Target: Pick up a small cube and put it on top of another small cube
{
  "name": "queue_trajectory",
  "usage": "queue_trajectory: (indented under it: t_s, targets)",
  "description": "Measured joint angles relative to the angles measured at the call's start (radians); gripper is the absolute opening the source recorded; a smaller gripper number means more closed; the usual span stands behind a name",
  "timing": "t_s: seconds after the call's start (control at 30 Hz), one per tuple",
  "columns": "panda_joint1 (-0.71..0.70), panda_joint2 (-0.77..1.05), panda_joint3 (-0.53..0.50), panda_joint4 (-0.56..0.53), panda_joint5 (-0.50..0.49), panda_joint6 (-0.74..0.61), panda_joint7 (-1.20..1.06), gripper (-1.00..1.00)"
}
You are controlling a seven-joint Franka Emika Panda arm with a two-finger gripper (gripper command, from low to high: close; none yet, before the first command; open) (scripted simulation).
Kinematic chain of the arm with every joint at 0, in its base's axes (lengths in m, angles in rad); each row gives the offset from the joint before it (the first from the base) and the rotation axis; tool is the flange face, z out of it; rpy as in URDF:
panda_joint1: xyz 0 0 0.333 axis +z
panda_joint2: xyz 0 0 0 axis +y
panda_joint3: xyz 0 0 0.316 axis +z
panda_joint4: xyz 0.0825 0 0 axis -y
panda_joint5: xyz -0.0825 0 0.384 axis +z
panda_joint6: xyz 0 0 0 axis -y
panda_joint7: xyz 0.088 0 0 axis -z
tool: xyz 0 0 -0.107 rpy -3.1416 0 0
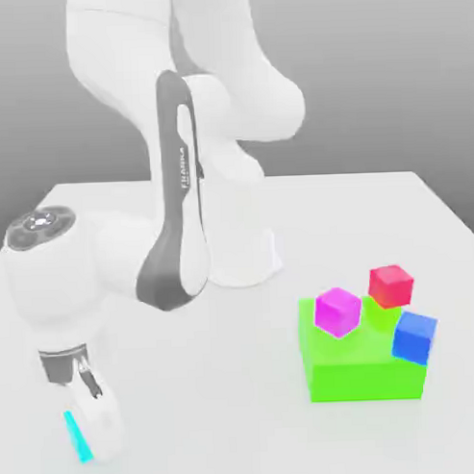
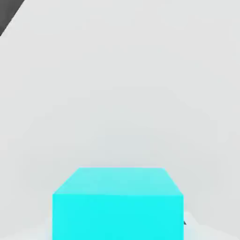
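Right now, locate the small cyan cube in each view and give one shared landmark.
Exterior view: the small cyan cube is low, near the exterior view's left.
Hand view: close up, at.
Shared landmark: the pale grey tabletop.

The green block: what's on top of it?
On top of the green block I see a pink cube. A blue cube and a red cube are at its edges; whether they rest on it, I can't tell. Their undersides are hidden.
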Motion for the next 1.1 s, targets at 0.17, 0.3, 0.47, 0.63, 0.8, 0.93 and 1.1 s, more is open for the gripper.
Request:
queue_trajectory:
  t_s: [0.17, 0.3, 0.47, 0.63, 0.8, 0.93, 1.1]
  targets:
    - [0.090, -0.180, 0.098, -0.071, 0.007, -0.104, -0.003, -1.00]
    - [0.273, -0.324, 0.187, -0.140, 0.053, -0.173, -0.034, -1.00]
    - [0.426, -0.498, 0.274, -0.228, 0.114, -0.256, -0.074, -1.00]
    - [0.602, -0.666, 0.377, -0.317, 0.180, -0.333, -0.117, -1.00]
    - [0.777, -0.805, 0.466, -0.404, 0.235, -0.385, -0.152, -1.00]
    - [0.780, -0.710, 0.509, -0.439, 0.236, -0.257, -0.148, -1.00]
    - [0.770, -0.621, 0.532, -0.458, 0.231, -0.148, -0.139, 1.00]
